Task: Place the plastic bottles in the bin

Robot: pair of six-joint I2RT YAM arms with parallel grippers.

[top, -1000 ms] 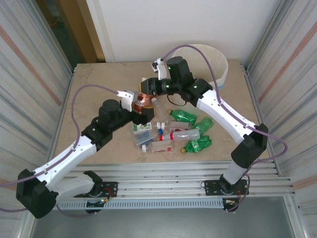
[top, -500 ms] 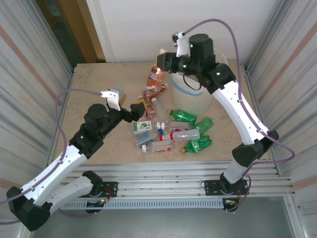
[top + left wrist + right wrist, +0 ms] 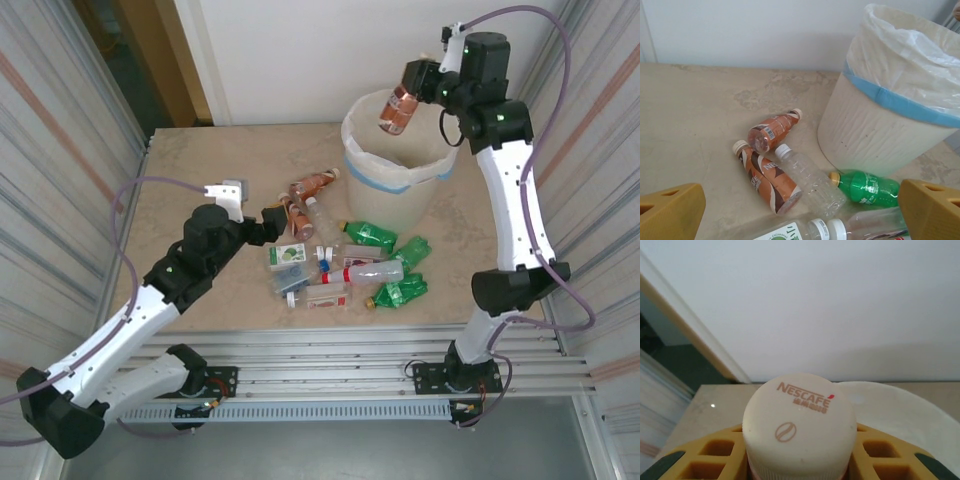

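Note:
My right gripper (image 3: 412, 88) is shut on the cap end of a brown Nescafe bottle (image 3: 397, 110), which hangs over the open mouth of the cream-white bin (image 3: 392, 200). In the right wrist view the bottle's cream cap (image 3: 800, 427) sits between my yellow fingers (image 3: 715, 460), with the bin's rim (image 3: 905, 410) behind it. My left gripper (image 3: 275, 218) stands open well above the table, at the left edge of the pile. Before it lie two brown bottles (image 3: 771, 131) (image 3: 767, 177), a clear bottle (image 3: 812, 177) and a green bottle (image 3: 867, 186), beside the bin (image 3: 875, 135).
Further green bottles (image 3: 412, 250) (image 3: 400, 291), a clear red-labelled bottle (image 3: 365, 270) and a clear bottle with a green-and-white label (image 3: 288, 255) lie in the middle of the table. Corrugated metal walls close in both sides. The bin stands at the back right.
My right arm has lifted the brown bottle from the pile and carried it up and right to above the bin. My left arm drew back slightly to the left, still open.

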